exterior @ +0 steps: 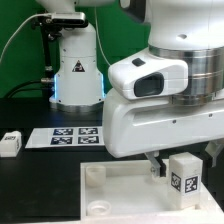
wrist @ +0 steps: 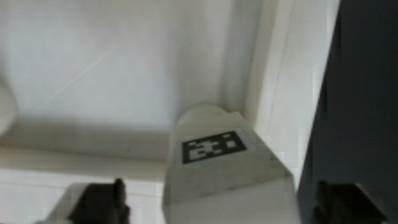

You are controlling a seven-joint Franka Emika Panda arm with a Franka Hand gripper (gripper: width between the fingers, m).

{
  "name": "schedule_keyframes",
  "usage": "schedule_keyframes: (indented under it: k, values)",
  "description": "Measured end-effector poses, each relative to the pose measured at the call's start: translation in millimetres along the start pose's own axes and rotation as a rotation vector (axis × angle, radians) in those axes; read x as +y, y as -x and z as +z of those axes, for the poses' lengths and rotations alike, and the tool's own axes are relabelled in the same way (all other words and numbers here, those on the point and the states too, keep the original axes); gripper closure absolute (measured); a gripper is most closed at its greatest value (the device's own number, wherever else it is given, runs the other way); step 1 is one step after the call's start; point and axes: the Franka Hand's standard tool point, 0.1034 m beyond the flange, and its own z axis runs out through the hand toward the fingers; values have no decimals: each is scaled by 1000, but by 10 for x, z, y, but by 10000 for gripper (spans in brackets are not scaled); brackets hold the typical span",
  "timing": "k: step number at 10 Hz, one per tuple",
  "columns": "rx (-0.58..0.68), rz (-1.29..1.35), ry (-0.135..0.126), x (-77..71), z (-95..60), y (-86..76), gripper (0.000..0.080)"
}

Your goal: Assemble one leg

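Observation:
A leg [exterior: 185, 176], a small white block with a black-and-white tag, stands upright at the right corner of the large white square panel [exterior: 110, 200] in the exterior view. My gripper [exterior: 186, 166] hangs over it. In the wrist view the leg [wrist: 224, 160] sits between my two dark fingers [wrist: 98, 205], with a gap on each side. The jaws are open and straddle the leg without touching it. The panel [wrist: 107, 80] lies beneath, its edge next to the dark table. A second leg [exterior: 10, 142] lies on the table at the exterior view's left.
The marker board [exterior: 68, 136] lies flat on the black table behind the panel. The white robot base [exterior: 77, 70] stands behind it. A round corner socket [exterior: 93, 173] shows on the panel's left corner. The arm's white body fills the exterior view's upper right.

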Motion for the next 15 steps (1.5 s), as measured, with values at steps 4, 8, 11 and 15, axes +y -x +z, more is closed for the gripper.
schedule_keyframes:
  k: [4, 8, 11, 15]
  values:
    - [0, 86, -3, -5, 1, 0, 509]
    - [12, 714, -24, -34, 14, -17, 509]
    - [8, 1093, -36, -54, 12, -30, 509]
    - [-7, 1498, -50, -62, 5, -74, 508]
